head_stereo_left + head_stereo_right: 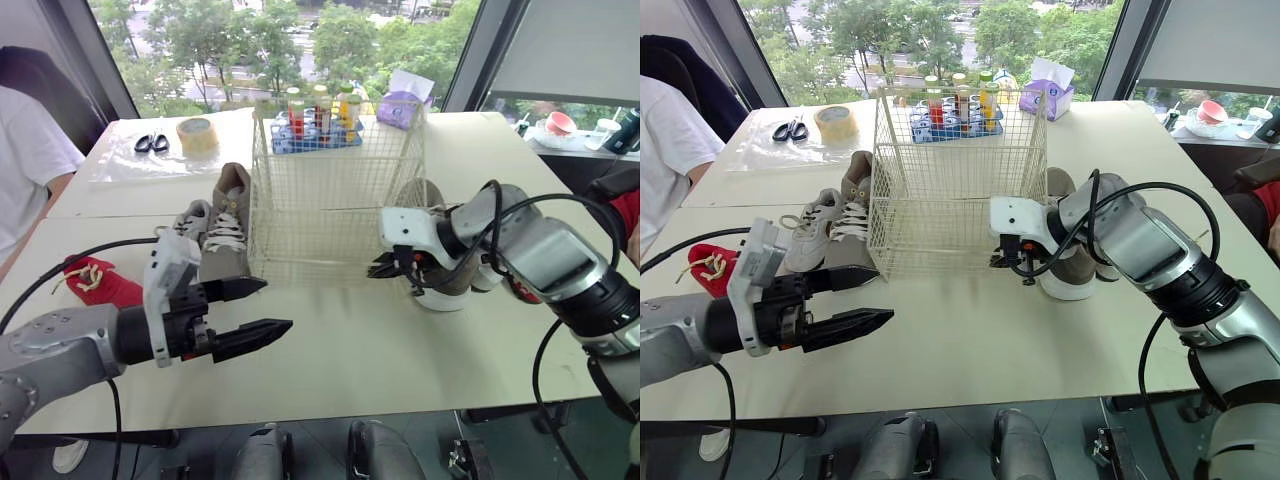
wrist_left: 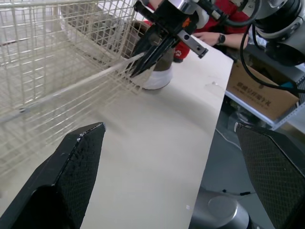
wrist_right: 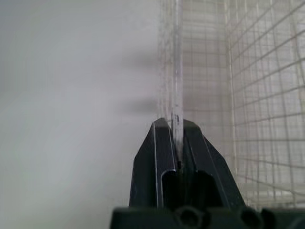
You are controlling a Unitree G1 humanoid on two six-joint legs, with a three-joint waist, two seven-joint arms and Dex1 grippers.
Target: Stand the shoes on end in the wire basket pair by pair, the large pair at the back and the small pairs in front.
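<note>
The wire basket (image 1: 335, 190) stands mid-table with no shoes inside. My right gripper (image 1: 385, 268) is shut on the basket's lower front right corner wire (image 3: 177, 71). A brown shoe with a white sole (image 1: 445, 285) sits just behind that gripper, right of the basket. Left of the basket lie a large grey shoe (image 1: 228, 225) and a small white-grey shoe (image 1: 192, 220). A red shoe (image 1: 100, 283) rests further left. My left gripper (image 1: 275, 305) hovers open and holding nothing above the table, in front of the grey shoe.
Behind the basket stand a blue crate of bottles (image 1: 315, 125) and a tissue box (image 1: 402, 105). Scissors (image 1: 152, 143) and a tape roll (image 1: 197, 136) lie at the back left. One person (image 1: 25, 160) sits at the left edge, another in red (image 1: 625, 210) at the right.
</note>
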